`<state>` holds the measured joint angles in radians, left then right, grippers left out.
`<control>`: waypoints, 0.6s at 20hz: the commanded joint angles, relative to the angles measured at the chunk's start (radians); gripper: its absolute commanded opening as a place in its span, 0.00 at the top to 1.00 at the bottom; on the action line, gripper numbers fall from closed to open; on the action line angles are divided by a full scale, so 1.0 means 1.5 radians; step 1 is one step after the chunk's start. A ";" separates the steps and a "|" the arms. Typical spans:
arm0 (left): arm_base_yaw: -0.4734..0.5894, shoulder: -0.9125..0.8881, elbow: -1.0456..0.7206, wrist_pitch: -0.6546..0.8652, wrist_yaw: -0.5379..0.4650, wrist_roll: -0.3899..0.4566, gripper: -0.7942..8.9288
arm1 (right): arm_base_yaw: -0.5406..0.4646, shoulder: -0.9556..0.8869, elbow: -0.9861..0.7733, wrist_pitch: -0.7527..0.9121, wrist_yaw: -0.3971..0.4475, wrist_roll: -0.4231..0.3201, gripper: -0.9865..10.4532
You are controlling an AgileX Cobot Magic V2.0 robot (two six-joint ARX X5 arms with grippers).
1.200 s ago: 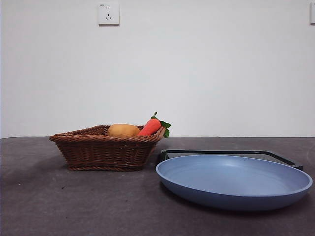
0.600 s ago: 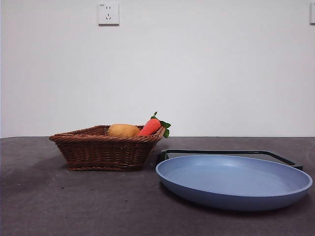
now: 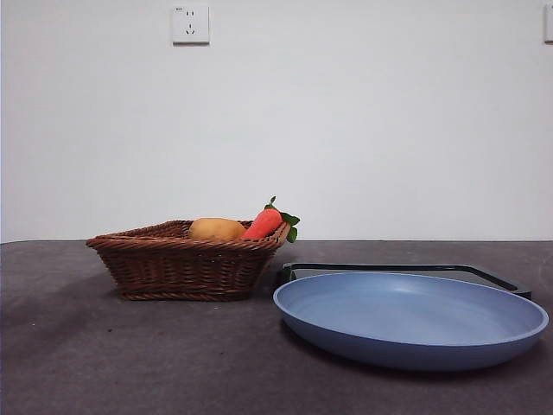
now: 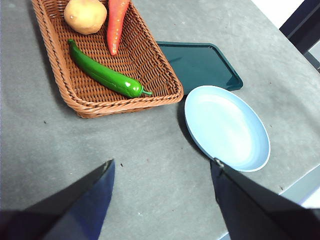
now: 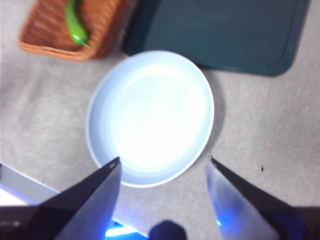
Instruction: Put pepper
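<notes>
The glossy dark-green pepper (image 4: 102,75) lies inside the brown wicker basket (image 4: 55,75), beside a tan potato (image 4: 85,15) and a red-orange carrot (image 4: 116,22). The right wrist view also shows the pepper (image 5: 75,24) in the basket (image 5: 50,35). In the front view the basket (image 3: 186,264) hides the pepper; only the potato (image 3: 216,229) and carrot (image 3: 263,223) show. My left gripper (image 4: 162,167) is open, high above the table in front of the basket. My right gripper (image 5: 162,165) is open, high above the blue plate (image 5: 150,117).
The blue plate (image 3: 410,316) sits right of the basket, with a dark green tray (image 3: 406,269) behind it. The plate (image 4: 227,127) and the tray (image 4: 200,65) also show in the left wrist view. The tray (image 5: 215,30) shows in the right wrist view. A wall socket (image 3: 190,24) is behind.
</notes>
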<state>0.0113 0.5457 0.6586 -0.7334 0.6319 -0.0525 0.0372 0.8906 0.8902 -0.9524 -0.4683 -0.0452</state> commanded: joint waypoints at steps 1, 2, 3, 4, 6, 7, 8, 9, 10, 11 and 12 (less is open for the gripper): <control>0.001 0.001 0.011 0.009 0.003 -0.001 0.57 | 0.012 0.073 0.011 0.025 0.002 0.002 0.65; 0.001 0.001 0.011 0.012 0.003 -0.001 0.57 | 0.018 0.108 0.011 0.038 0.003 0.002 0.66; 0.001 0.001 0.011 0.014 0.003 -0.001 0.57 | 0.025 0.143 0.011 0.053 0.003 0.002 0.66; 0.001 0.001 0.011 0.016 0.003 -0.002 0.57 | 0.033 0.178 0.011 0.069 0.005 0.002 0.67; 0.001 0.001 0.011 0.016 0.003 -0.002 0.57 | 0.049 0.248 0.011 0.097 0.028 0.002 0.68; 0.001 0.001 0.011 0.016 0.003 -0.002 0.57 | 0.054 0.274 0.011 0.105 0.047 0.002 0.68; 0.001 0.001 0.011 0.016 0.003 -0.002 0.57 | 0.061 0.304 0.011 0.115 0.061 0.001 0.68; 0.001 0.001 0.011 0.016 0.003 -0.002 0.57 | 0.066 0.325 0.011 0.123 0.069 0.001 0.68; 0.001 0.001 0.011 0.016 0.003 -0.002 0.57 | 0.071 0.349 0.011 0.136 0.073 -0.001 0.68; 0.001 0.001 0.011 0.016 0.003 -0.003 0.57 | 0.073 0.364 0.011 0.147 0.073 -0.001 0.68; 0.001 0.001 0.011 0.016 0.002 -0.003 0.57 | 0.078 0.384 0.011 0.162 0.074 -0.001 0.68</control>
<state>0.0113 0.5457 0.6586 -0.7231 0.6319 -0.0528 0.1490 1.4506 0.8902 -0.7151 -0.3618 -0.0448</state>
